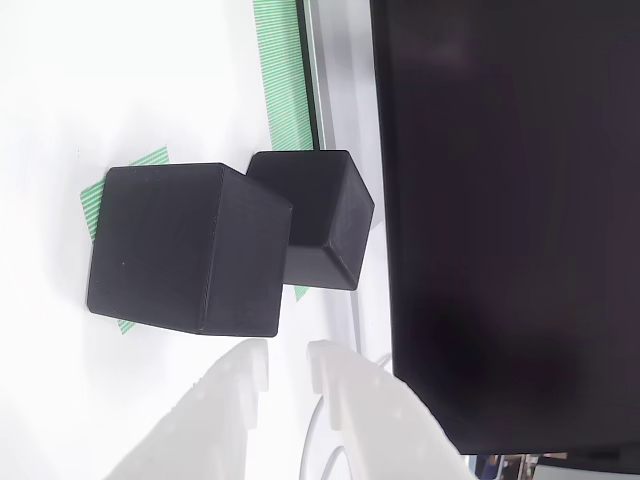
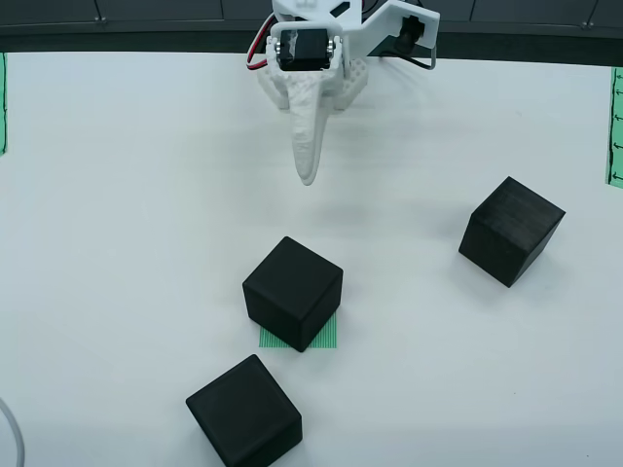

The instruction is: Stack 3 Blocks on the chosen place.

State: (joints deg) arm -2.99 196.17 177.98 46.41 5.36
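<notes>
In the view from above, one black block [image 2: 292,292] sits on the chosen place [image 2: 329,337], a small green striped patch that peeks out at the block's lower edge. A second block [image 2: 243,413] lies just below and left of it. A third block [image 2: 511,231] rests far to the right. My white gripper [image 2: 307,177] hangs above the patch block, apart from it. In the view that rides on the gripper, the patch block [image 1: 185,250] covers the green patch [image 1: 95,200], another block [image 1: 315,215] lies behind it, and the gripper [image 1: 289,365] is open and holds nothing.
A large flat black panel [image 1: 510,210] takes up the right side of the view that rides on the gripper, with a long green striped strip [image 1: 285,70] beside it. From above, green strips [image 2: 615,126] mark the table's right and left edges. A white cable [image 2: 12,438] curls at the bottom left.
</notes>
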